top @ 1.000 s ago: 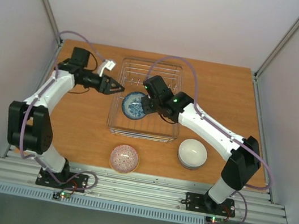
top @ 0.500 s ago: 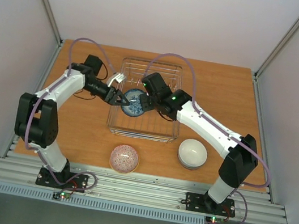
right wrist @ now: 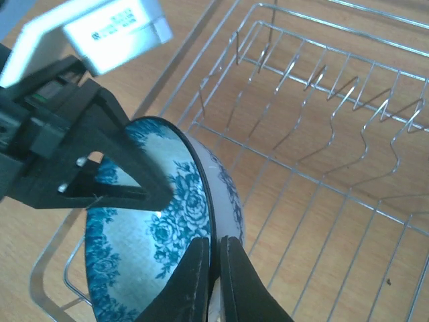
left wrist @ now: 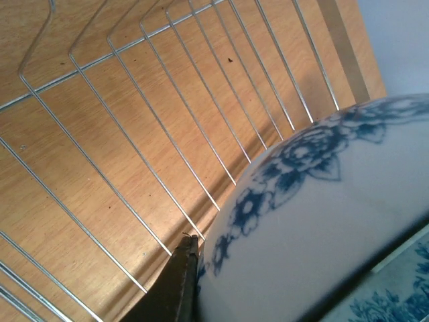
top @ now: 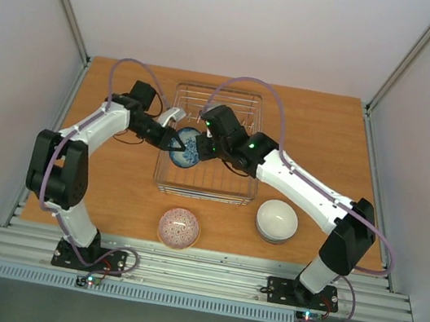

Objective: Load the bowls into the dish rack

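The blue-and-white bowl (top: 186, 153) is held tilted in the air above the dish rack (top: 205, 195), near the rack's left side. My right gripper (top: 206, 147) is shut on its rim, one finger inside and one outside, as the right wrist view shows (right wrist: 214, 245). My left gripper (top: 175, 143) is shut, its tips pinching the bowl's left rim. In the right wrist view the left gripper (right wrist: 161, 194) lies across the bowl's (right wrist: 147, 255) flowered inside. The left wrist view shows one finger against the white outer wall.
A pink-patterned bowl (top: 179, 228) sits on the table in front of the rack. A white bowl (top: 277, 219) sits to the rack's front right. Upright wire prongs (right wrist: 322, 87) line the rack's far half. Rack wires (left wrist: 134, 134) run under the left gripper.
My left arm swung right, over the rack's left rim to the bowl, and its jaws closed. The right gripper kept its hold, moving the bowl slightly back and tipping it more upright.
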Available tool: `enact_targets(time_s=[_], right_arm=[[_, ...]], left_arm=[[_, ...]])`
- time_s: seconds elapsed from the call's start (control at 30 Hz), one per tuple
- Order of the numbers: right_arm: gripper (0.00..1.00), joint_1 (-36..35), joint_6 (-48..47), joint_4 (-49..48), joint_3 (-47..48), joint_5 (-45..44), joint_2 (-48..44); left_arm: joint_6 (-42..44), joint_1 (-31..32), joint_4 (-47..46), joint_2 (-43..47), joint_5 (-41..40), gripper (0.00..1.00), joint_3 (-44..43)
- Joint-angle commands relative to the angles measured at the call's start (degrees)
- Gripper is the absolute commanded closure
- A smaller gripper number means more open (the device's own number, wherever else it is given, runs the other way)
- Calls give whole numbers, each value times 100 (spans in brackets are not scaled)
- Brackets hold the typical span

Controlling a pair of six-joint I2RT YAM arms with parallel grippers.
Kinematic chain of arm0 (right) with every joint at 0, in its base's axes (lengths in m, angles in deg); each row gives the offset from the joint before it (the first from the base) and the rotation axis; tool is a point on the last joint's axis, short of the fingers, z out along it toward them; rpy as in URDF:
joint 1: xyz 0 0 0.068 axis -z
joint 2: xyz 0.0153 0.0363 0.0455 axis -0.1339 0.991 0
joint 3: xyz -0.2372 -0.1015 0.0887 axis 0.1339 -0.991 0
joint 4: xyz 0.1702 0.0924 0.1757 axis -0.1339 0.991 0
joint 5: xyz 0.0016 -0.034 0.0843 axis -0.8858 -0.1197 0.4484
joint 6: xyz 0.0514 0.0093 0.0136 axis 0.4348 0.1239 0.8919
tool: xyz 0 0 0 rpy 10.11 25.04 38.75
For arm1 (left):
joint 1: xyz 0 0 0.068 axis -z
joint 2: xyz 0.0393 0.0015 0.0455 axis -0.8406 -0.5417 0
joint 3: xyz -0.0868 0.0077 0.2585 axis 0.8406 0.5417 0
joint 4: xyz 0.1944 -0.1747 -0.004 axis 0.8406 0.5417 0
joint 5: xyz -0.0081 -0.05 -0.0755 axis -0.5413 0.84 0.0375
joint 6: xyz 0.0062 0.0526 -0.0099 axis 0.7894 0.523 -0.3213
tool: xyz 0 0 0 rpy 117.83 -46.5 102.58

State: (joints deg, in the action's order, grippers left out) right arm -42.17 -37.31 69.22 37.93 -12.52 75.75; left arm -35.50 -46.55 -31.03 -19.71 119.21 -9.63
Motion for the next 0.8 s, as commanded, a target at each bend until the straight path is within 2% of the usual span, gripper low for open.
enact_targets(time_s=[0.0, 0.1, 0.13, 0.27, 0.37, 0.5, 0.77], right_arm=[[96, 108, -61, -116, -100, 12, -239], [85, 111, -47, -198, -236, -64, -337], [77, 113, -39, -216, -291, -106, -383], [30, 168, 28, -616, -803, -38, -826], [12, 415, 289, -1091, -1349, 702, -1163], [8, 926, 809, -1928, -2038, 2270, -1400], [4, 1250, 2102, -4027, -2822, 4376, -1048]], left_arm=[[44, -13, -329, -33, 33, 100, 110], [123, -12, -399, -17, 213, 99, 163], [171, -15, -407, -23, 296, 99, 172], [421, -19, -393, 12, 602, 99, 227], [584, -44, -591, 111, 1017, 100, 402], [772, -81, -751, 241, 2067, 100, 703], [1112, -154, -542, 210, 2517, 100, 740]])
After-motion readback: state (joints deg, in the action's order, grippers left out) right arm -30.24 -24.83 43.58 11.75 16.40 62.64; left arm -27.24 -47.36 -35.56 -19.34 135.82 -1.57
